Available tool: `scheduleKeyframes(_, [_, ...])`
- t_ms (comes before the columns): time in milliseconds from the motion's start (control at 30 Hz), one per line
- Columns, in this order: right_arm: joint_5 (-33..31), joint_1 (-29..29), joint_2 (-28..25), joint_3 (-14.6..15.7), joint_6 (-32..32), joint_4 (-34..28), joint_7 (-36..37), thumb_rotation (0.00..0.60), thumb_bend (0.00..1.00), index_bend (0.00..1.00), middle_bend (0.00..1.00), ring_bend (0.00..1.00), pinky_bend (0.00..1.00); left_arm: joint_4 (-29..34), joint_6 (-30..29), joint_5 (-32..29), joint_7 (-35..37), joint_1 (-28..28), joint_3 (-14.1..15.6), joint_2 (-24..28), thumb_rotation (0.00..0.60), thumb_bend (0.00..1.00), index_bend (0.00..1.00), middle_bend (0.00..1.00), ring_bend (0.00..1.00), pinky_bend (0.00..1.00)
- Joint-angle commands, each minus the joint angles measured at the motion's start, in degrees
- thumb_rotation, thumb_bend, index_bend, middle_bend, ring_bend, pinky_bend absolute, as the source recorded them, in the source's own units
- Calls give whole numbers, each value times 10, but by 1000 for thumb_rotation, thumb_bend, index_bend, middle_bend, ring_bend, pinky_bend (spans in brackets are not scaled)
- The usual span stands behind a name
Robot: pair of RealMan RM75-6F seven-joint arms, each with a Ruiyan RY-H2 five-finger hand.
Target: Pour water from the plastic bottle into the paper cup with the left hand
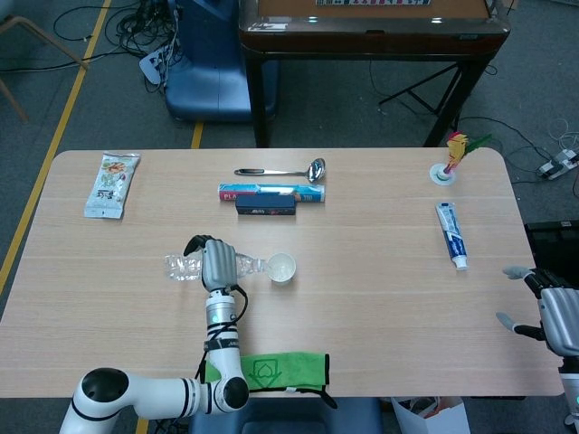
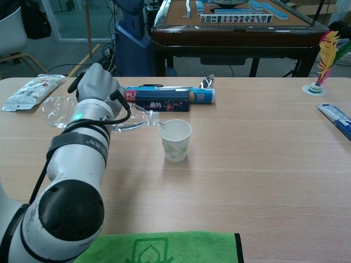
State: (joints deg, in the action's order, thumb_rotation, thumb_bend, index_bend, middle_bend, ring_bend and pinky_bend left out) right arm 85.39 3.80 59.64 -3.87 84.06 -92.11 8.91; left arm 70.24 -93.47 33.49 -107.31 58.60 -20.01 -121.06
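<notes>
My left hand [image 1: 216, 263] [image 2: 96, 90] grips a clear plastic bottle [image 1: 181, 268] [image 2: 57, 112] around its middle and holds it lying nearly level above the table. The bottle's neck [image 2: 148, 119] points right, its mouth right at the rim of the white paper cup [image 1: 282, 268] [image 2: 175, 140]. The cup stands upright on the wooden table [image 1: 362, 271], just right of the hand. My right hand [image 1: 554, 315] hangs at the table's right edge, fingers spread, holding nothing.
Behind the cup lie a dark box [image 2: 162, 102] and a long blue-white box [image 1: 270, 192], with a metal ladle [image 1: 285, 171] further back. A snack packet [image 1: 111, 184] lies far left, a toothpaste tube [image 1: 450, 234] and a feather shuttlecock [image 1: 450, 163] right. A green cloth [image 1: 268, 370] covers the near edge.
</notes>
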Motion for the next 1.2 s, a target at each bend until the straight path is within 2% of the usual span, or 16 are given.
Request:
scheduleKeyframes(33, [0, 0, 0, 0, 0, 0, 0, 600, 49, 324, 370, 288, 414, -2, 1, 0, -2, 0, 1, -1, 600, 8, 673, 644, 526, 532])
scheduleKeyframes(700, [1, 1, -1, 3, -7, -2, 1, 600, 49, 324, 370, 288, 414, -18, 1, 7, 9, -4, -3, -12, 600, 8, 674, 645, 527, 534])
scheduleKeyframes(1200, [-3, 4, 0, 3, -13, 0, 2, 600, 49, 324, 370, 288, 414, -3, 23, 15, 86, -22, -22, -13, 600, 8, 685, 665, 543, 550])
